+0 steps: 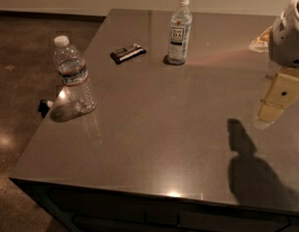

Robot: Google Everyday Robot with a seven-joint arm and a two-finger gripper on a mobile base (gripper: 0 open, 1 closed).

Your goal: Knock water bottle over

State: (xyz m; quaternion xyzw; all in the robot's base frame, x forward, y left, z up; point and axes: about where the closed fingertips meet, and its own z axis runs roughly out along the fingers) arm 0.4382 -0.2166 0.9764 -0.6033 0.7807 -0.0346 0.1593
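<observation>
Near the table's [163, 129] left edge, water bottle [73, 76] upright, wide bare tabletop between it and the gripper [288, 33], upper right, cut off by the frame, fully open, slimmer bottle [179, 30] and small dark object [128, 53] farther back.

Two plastic bottles stand on one table [154, 144]: one water bottle [74, 76], ribbed with a red-and-blue band, near the left edge, and one slimmer bottle [179, 30] with a white label, farther back. Between them lies one dark flat packet [128, 53]. One small black object [43, 107] shows just past the table's left edge. One pale gripper finger shows at the far right. One gripper [275, 103] hangs over the table's right side
</observation>
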